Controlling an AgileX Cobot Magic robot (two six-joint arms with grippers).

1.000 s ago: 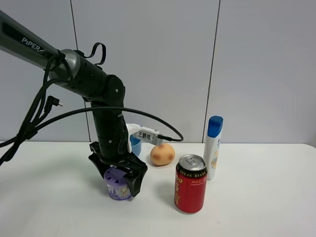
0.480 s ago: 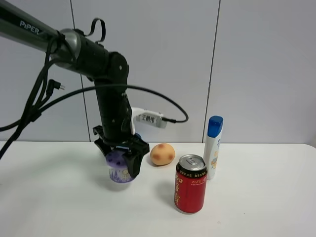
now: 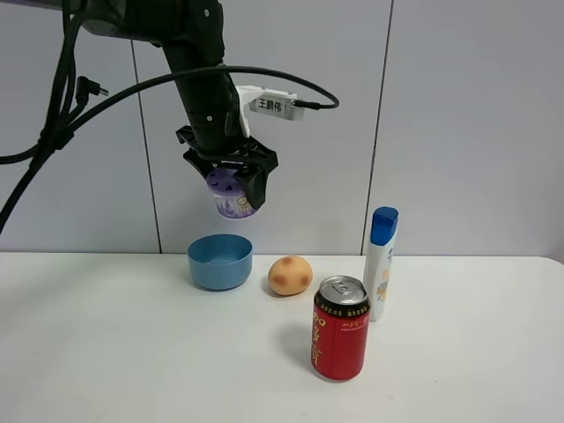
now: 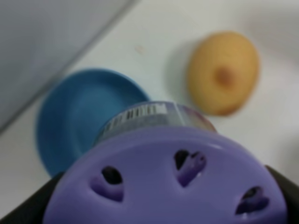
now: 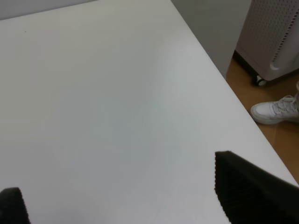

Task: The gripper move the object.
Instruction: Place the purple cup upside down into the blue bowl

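My left gripper (image 3: 231, 183) is shut on the small purple-lidded tub (image 3: 232, 199) and holds it high in the air, above the blue bowl (image 3: 219, 261). In the left wrist view the tub's purple lid (image 4: 168, 182) with petal-shaped holes fills the foreground, with black fingertips (image 4: 285, 186) at both sides of it. The blue bowl (image 4: 79, 116) and an orange egg-shaped object (image 4: 224, 72) lie on the table below it. My right gripper (image 5: 126, 196) is open over bare white table, away from the objects; it does not show in the exterior view.
A red can (image 3: 341, 327) stands at the front centre. A white bottle with a blue cap (image 3: 381, 263) stands to its right, and the orange egg-shaped object (image 3: 290, 275) is beside the bowl. The table's edge (image 5: 219, 79) with floor and a white shoe (image 5: 275, 111) beyond shows in the right wrist view.
My left gripper has lifted the tub from the table surface to high above the blue bowl, which it had hidden before. The other objects have not moved.
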